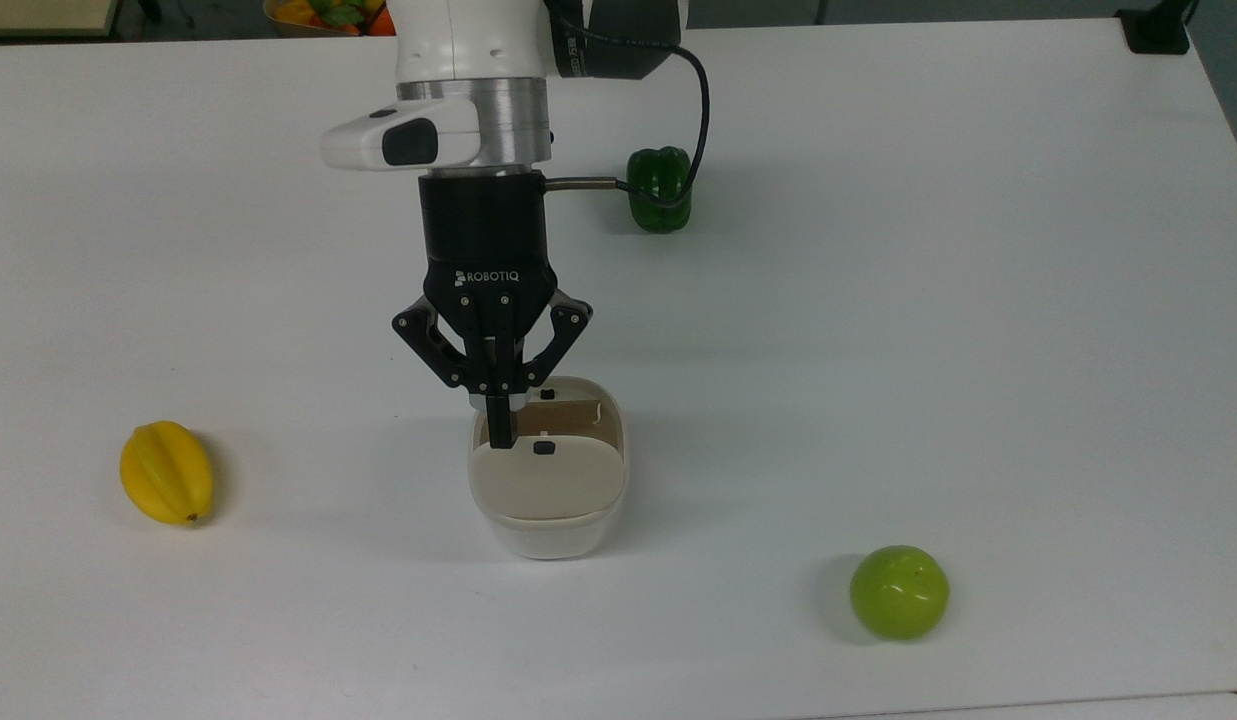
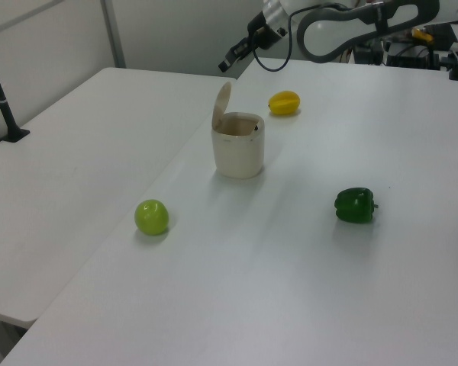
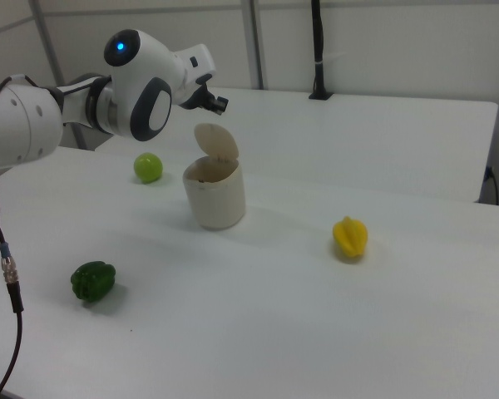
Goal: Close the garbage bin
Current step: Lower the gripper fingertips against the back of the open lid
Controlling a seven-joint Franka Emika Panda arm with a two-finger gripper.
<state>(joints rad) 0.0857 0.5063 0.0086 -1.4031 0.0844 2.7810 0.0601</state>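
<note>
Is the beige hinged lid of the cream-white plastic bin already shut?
No, in the left view the lid stands upright above the bin's open mouth.

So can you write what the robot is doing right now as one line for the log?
step: close bin | garbage bin: lid up, open | claw: shut, empty, above the bin, near the lid | bin not yet closed

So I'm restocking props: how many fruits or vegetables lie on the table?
3: yellow starfruit at the top view's left, green pepper behind the arm, green apple lower right.
</note>
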